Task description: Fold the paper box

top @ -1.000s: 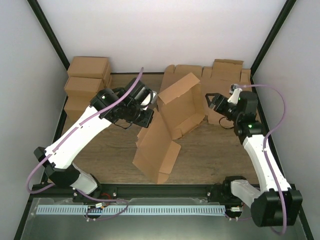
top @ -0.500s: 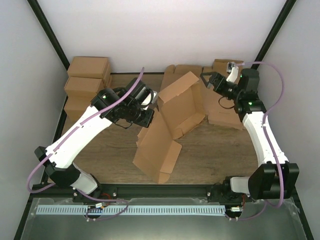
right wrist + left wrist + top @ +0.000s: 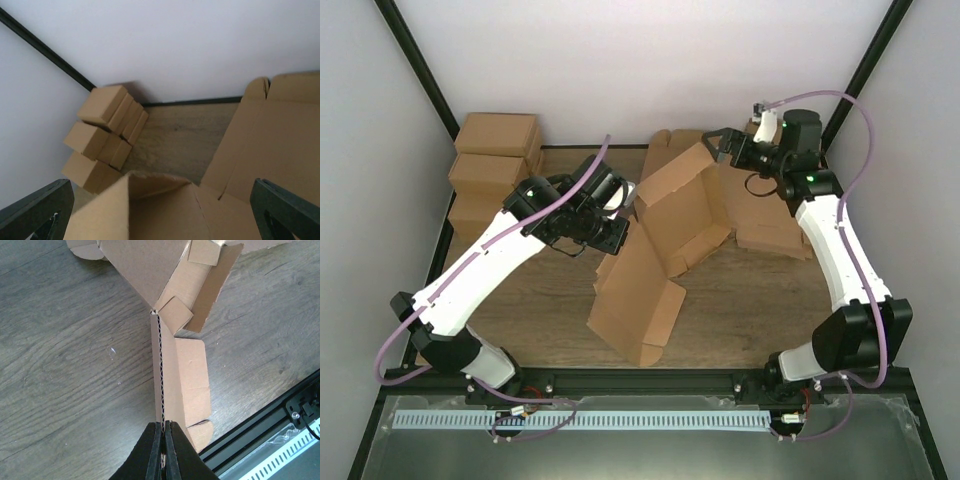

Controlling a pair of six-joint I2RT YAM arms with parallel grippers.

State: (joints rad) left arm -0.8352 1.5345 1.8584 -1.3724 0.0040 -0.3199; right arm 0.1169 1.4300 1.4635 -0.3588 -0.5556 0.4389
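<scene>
Left gripper [image 3: 163,426] is clamped tight on the raw corrugated edge of one panel of the paper box [image 3: 660,235], a thin pinch at the box's 9 o'clock side, and nothing else holds it. The box sits mid-table [image 3: 740,300], half-formed: tray part tilted up toward 12 o'clock, long panel with flaps hanging toward 6–7 o'clock.

Right gripper [image 3: 714,141] has its jaws spread wide and holds nothing. It hovers by the tray's top edge, about 1 o'clock from box centre (right wrist view looks down over that edge).

Risks, my read:
- A push from 1 o'clock pivots the box around the single pinch, or slides the edge out.
- The wide jaws snag a loose flap and crease it off the score line.
- The box gets shoved onto the blank stack [image 3: 770,225] at 2 o'clock.
</scene>
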